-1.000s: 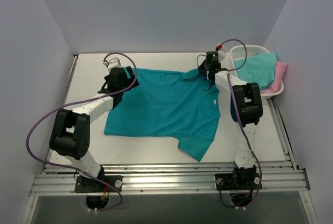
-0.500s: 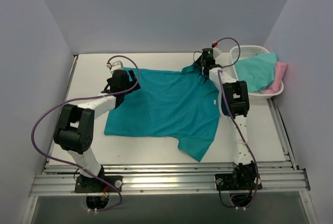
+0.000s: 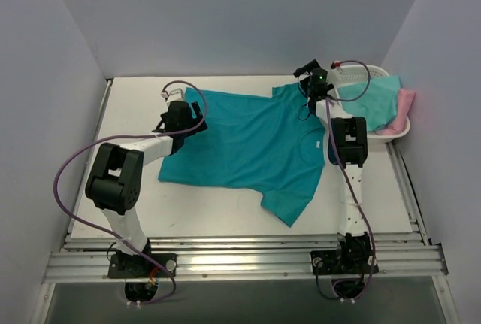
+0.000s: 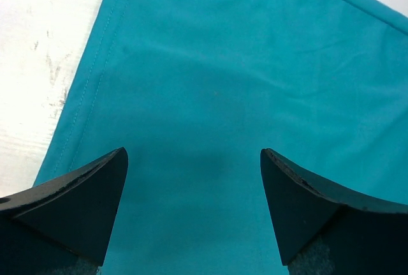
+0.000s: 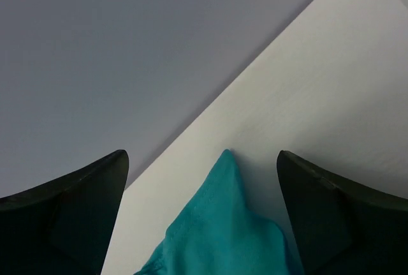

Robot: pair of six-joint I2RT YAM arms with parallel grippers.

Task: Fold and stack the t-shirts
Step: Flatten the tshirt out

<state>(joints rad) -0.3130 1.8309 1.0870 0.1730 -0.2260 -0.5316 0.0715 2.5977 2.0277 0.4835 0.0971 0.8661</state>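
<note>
Teal tee (image 3: 248, 143) has shifted toward the basket (image 3: 397, 131) (far sleeve pulled out); your left end effector (image 4: 191, 152) and right end effector (image 5: 202, 154) sit spread wide, gripping nothing, so no fold has begun.

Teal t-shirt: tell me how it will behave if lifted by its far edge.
The teal t-shirt is probably floppy: it lies flat with soft wrinkles, and a corner peaks up in the right wrist view, so it would likely drape and sag. The thin stitched hem suggests little weight. Pushed, it would probably crumple rather than slide whole.
</note>
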